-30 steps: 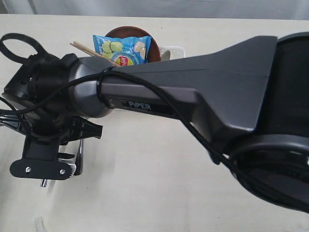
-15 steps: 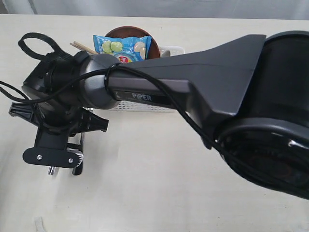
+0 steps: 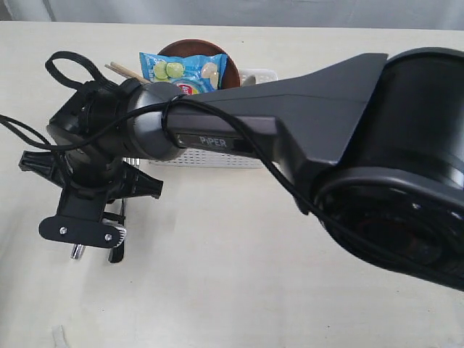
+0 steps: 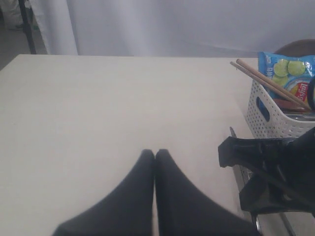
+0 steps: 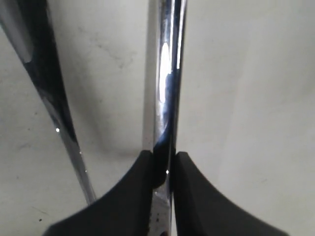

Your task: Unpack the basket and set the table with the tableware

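The right gripper (image 5: 163,160) clamps a steel utensil (image 5: 168,73) low over the table (image 3: 217,275), just beside a second utensil (image 5: 49,98), near the basket (image 3: 217,156). The left gripper (image 4: 155,156) hangs pinched together, empty.

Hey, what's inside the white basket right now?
A blue chip bag, wooden chopsticks and a brown plate stick out of the basket. The arm covers the rest.

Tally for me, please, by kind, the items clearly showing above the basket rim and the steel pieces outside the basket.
Wooden chopsticks: 2
Blue chip bag: 1
Brown plate: 1
Steel cutlery: 2, one gripped in the right tool, one beside it on the table
Total: 6
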Controlling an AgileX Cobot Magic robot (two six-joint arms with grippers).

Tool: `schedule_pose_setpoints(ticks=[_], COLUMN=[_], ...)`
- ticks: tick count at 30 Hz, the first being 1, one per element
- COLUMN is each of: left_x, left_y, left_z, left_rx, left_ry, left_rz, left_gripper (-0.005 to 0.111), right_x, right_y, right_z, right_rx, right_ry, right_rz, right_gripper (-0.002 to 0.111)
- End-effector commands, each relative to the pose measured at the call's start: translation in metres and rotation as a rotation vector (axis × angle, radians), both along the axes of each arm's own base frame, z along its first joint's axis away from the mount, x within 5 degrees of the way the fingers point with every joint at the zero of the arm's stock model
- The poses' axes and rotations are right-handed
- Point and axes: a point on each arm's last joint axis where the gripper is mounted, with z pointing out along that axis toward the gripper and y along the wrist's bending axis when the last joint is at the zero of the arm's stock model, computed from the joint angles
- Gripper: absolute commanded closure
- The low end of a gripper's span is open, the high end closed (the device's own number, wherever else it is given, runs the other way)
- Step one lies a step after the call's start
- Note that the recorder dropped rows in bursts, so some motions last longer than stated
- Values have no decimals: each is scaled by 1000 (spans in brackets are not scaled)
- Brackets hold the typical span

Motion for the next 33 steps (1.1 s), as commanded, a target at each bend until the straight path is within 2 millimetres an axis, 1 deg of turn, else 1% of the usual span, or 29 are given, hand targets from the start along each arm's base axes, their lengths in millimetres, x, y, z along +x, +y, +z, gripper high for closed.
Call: schedule_pose_setpoints(ticks=[1,5,7,10,13,15,19,21,23,25,27,30,31,32,33], left_x=[0,0,0,0,0,0,0,0,0,0,0,0,0,0,0], left_y=[0,0,0,0,0,0,0,0,0,0,0,0,0,0,0], left_z=[0,0,0,0,0,0,0,0,0,0,0,0,0,0,0], left_rx=[11,11,11,11,11,11,11,11,11,11,11,11,11,11,11], left_ry=[-10,-10,-10,-10,-10,-10,-10,-10,-10,-10,-10,-10,-10,-10,-10], left_rz=[2,2,2,2,2,2,2,2,2,2,2,2,2,2,2], left_gripper=[107,107,107,107,107,107,107,107,107,107,107,107,107,107,107], right_x=[8,9,9,9,6,4,-2,-4,-5,-8,-9,-7,-4,-1,0], right_y=[-4,-4,-4,-4,-3,-2,0,-1,-4,-9,-14,-20,-21,-21,-20], right_z=[0,0,0,0,4,10,28,41,52,60,63,62,59,58,57], right_rx=[11,20,21,20,28,44,94,130,156,154,138,128,142,170,215], right_ry=[8,25,27,26,23,26,50,68,107,162,210,245,265,295,335], right_rz=[-25,-39,-41,-37,-33,-40,-70,-118,-203,-308,-425,-589,-655,-730,-822], right_gripper=[101,77,72,71,71,71,71,71,71,74,82,99,104,109,109])
